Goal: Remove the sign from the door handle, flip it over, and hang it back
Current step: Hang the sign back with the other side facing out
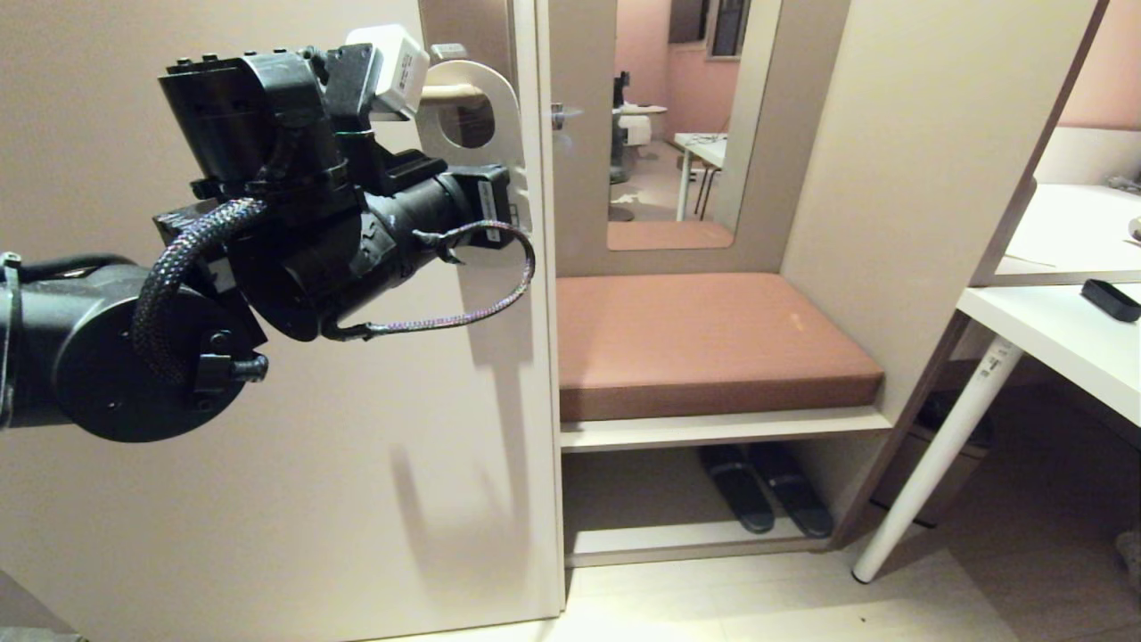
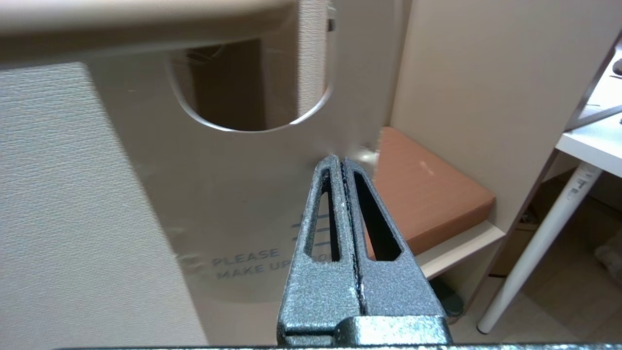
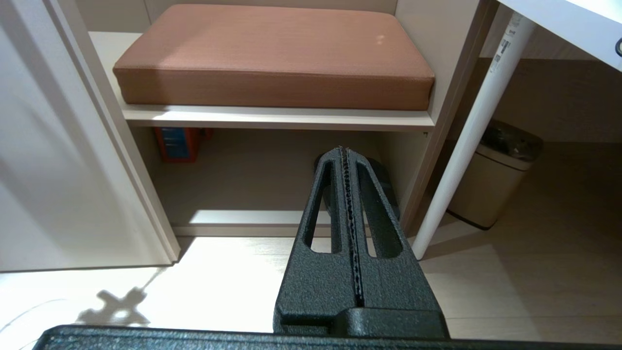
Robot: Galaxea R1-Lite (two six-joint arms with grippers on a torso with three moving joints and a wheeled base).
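Door (image 1: 267, 499) with the door handle (image 1: 450, 92) up high; the sign (image 1: 486, 98) hangs from the lever by its round hole, white "PLEASE MAKE UP" face (image 2: 243, 262) outward, lying flat against the door. Left gripper (image 2: 340, 163) is raised just in front of the sign's edge below the hole, fingers pressed together with nothing between them; right gripper (image 3: 346, 153) hangs low, pointing toward the floor by the bench (image 3: 272, 53), fingers likewise clenched and empty. Judged step: approach for removal, sign not yet grasped; the next move likely calls for spreading the left fingers and pinching the free edge, then sliding the hole off the lever's end.

sign (image 1: 499, 102) bottom behind left arm (image 1: 294, 205)
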